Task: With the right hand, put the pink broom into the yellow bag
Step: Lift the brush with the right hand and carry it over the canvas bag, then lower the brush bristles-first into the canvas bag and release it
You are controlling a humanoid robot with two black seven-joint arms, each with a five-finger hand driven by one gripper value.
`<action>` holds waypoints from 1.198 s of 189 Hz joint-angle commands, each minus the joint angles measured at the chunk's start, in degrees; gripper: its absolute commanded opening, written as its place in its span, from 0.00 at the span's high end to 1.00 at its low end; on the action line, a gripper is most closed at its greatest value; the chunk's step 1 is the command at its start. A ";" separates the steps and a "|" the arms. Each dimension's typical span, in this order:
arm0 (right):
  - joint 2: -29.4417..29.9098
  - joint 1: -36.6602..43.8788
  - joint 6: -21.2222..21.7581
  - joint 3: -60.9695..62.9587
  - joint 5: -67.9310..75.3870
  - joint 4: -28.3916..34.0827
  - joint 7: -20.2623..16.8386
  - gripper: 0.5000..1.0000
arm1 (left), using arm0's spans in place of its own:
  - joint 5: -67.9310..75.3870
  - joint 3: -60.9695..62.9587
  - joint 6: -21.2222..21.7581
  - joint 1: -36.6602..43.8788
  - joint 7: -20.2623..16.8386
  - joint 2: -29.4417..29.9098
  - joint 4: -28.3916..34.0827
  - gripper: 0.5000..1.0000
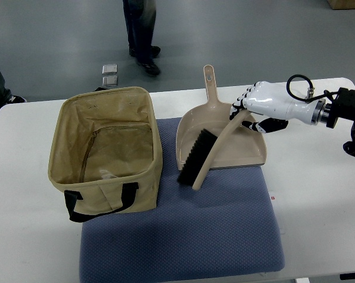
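My white table (319, 194) fills the frame's lower part, bearing a blue mat (224, 236) at lower center.

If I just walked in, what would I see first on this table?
First, the big open yellow bag with black handles, standing on the left of the table, partly on a blue mat. Next to it, the white right hand wraps its fingers around the handle of a broom, whose dark bristles hang over a dustpan's front edge. Behind the table, a person's legs show.

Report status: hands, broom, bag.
Right hand closed on broom handle. Broom head hangs over dustpan's front edge. Bag open, upright; nothing between them.
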 commanded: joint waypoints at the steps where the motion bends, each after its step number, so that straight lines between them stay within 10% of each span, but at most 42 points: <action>1: -0.42 2.33 0.20 2.20 0.81 -0.56 0.01 1.00 | 0.00 -0.07 0.03 0.00 0.00 0.00 0.00 0.00; 129: 7.40 21.75 2.93 2.38 0.81 -7.24 -0.34 1.00 | 0.00 0.02 0.03 0.00 0.00 0.00 0.00 0.00; 226: 20.05 22.20 3.28 1.59 0.37 -7.06 -0.25 1.00 | 0.00 0.02 0.03 0.00 0.00 0.00 0.00 0.00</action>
